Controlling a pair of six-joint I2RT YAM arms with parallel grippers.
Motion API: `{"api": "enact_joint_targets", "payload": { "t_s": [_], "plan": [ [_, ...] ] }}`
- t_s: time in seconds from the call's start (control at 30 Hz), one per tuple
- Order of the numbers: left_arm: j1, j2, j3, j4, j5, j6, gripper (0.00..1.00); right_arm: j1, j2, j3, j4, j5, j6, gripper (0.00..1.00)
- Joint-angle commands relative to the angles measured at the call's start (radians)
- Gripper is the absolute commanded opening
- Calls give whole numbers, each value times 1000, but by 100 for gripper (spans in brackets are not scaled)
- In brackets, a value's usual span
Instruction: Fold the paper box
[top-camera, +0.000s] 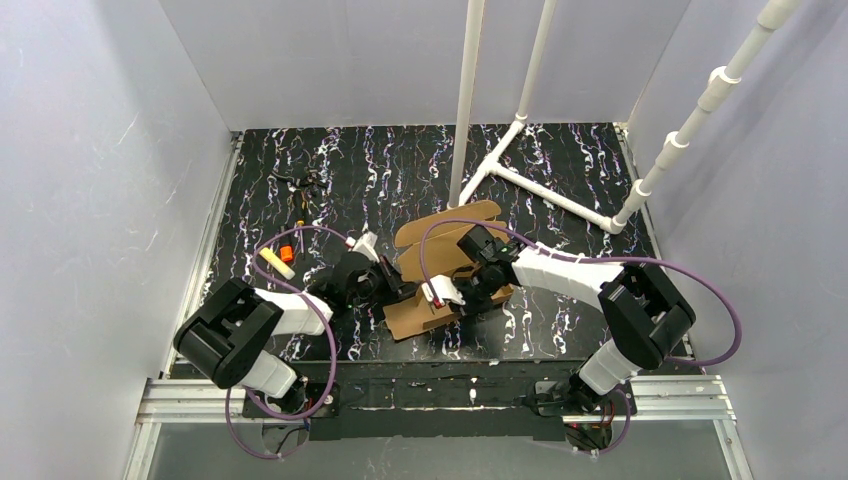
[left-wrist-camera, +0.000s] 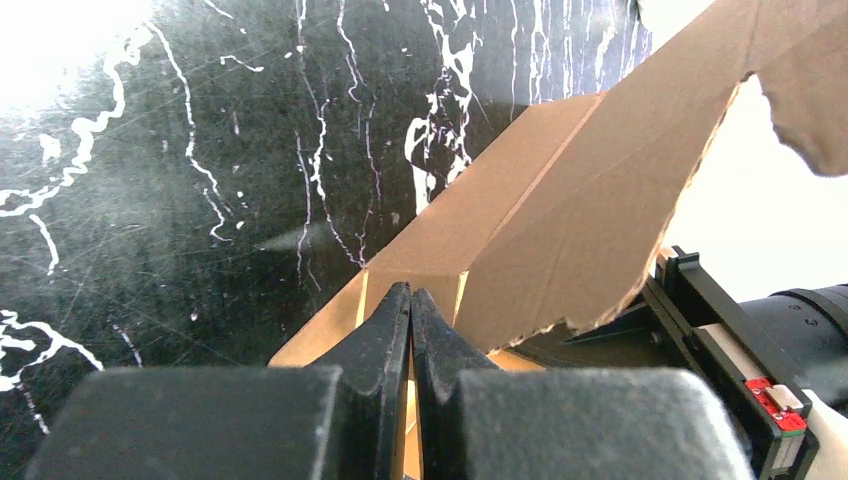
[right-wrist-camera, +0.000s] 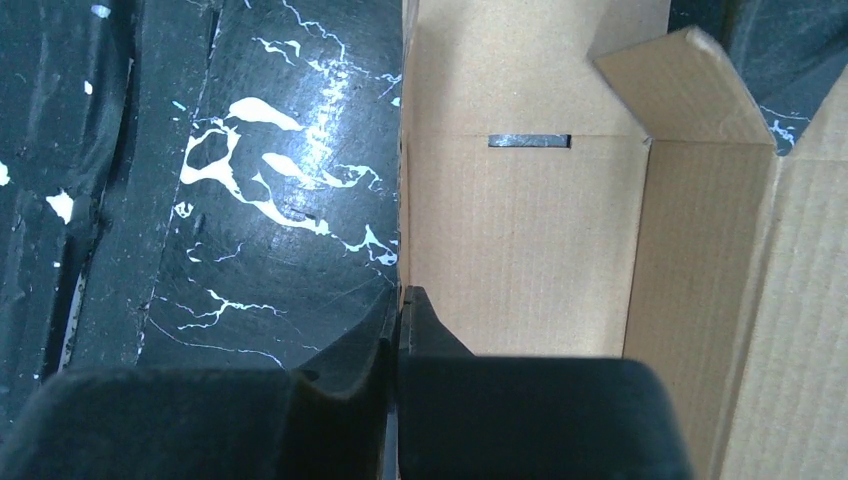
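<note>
Black-and-white, bolted at the near edge of the table (top-camera: 330, 160): two arms, the left arm (top-camera: 290, 312) and the right arm (top-camera: 560, 272), each bent inward toward the middle. At the tip of the left one, the left hand (top-camera: 385, 285), fingers (left-wrist-camera: 385, 340) clenched tight at a crease, with a sliver of cardboard pinched between them. Opposite, the right hand (top-camera: 468, 292), fingers (right-wrist-camera: 425, 330) pressed together on the upright edge of a side wall. Between the two hands, at mid-table: one paper box (top-camera: 412, 320), plain brown, half raised, with walls standing, a slit along one crease and flaps leaning open. Left of the box and well apart: one orange bit (top-camera: 287, 253) just beside one yellow bit (top-camera: 275, 262). Farther back: one white pipe frame (top-camera: 545, 193), footed on the table's far half.
</note>
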Motion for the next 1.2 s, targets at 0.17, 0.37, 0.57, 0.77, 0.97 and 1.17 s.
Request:
{"api": "enact_joint_targets", "payload": {
  "t_s": [0.17, 0.37, 0.57, 0.77, 0.97, 1.17],
  "plan": [
    [-6, -55, -57, 12, -88, -88, 0, 7, 18, 4, 67, 4, 82, 3],
    [-7, -75, -69, 12, -125, -142, 0, 8, 24, 2, 76, 9, 89, 3],
    [-10, -46, -41, 19, -109, -153, 0, 13, 24, 1, 90, 16, 101, 3],
    [-32, -35, -30, 31, -117, -169, 0, 19, 29, -1, 124, 41, 134, 2],
    [-51, 19, 8, 44, -135, -177, 0, 38, 34, -2, 129, 38, 140, 2],
    [-53, 93, 42, 76, -158, -181, 0, 45, 36, -4, 131, 38, 138, 2]
  ]
}}
